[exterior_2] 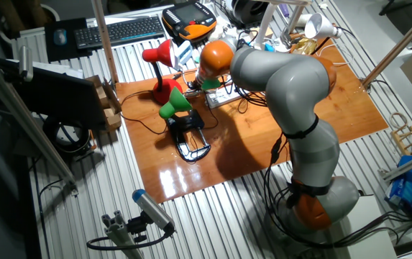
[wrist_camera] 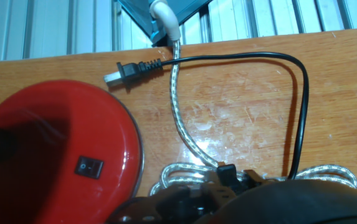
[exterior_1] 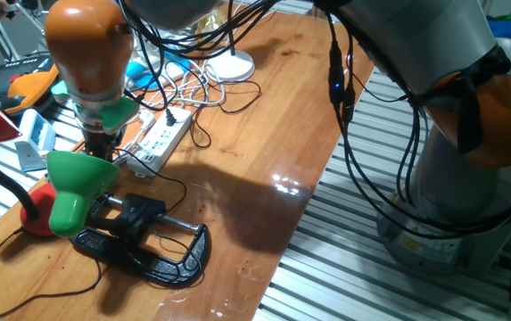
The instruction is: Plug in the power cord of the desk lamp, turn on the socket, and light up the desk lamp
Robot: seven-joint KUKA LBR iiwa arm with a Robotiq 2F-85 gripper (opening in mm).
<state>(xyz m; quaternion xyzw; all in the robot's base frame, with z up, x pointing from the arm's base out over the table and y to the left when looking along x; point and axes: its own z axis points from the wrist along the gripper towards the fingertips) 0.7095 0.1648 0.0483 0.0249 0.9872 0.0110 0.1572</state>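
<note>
Our gripper [exterior_1: 102,141] hangs low over the table's far-left part, just beside the near end of the socket [exterior_1: 160,139], and we cannot tell whether its jaws are parted or closed: in one fixed view the green shade hides the tips, and in the hand view only a dark blur fills the bottom edge. We judge nothing is held, because the plug [wrist_camera: 132,71] lies loose on the wood, prongs pointing left, at the end of the power cord [wrist_camera: 299,106], which arcs right and back down toward the camera. That slack loop suggests the cord was left free so the plug can be lifted and turned without dragging the lamp. A braided silver cable [wrist_camera: 179,115] crosses the cord just behind the plug, which could snag a pickup. Beside the plug sits the round base of a red lamp [wrist_camera: 66,155] with 1 small switch on top. Farther out, the desk lamp [exterior_1: 77,187] stands on its black clamp base [exterior_1: 148,245] near the table's front-left, its cone tilted, close enough to the socket for the thin cord to reach. The socket lies diagonally among white cables [exterior_1: 193,89]. We judge the task at its 1st step: the plug is not yet grasped.
</note>
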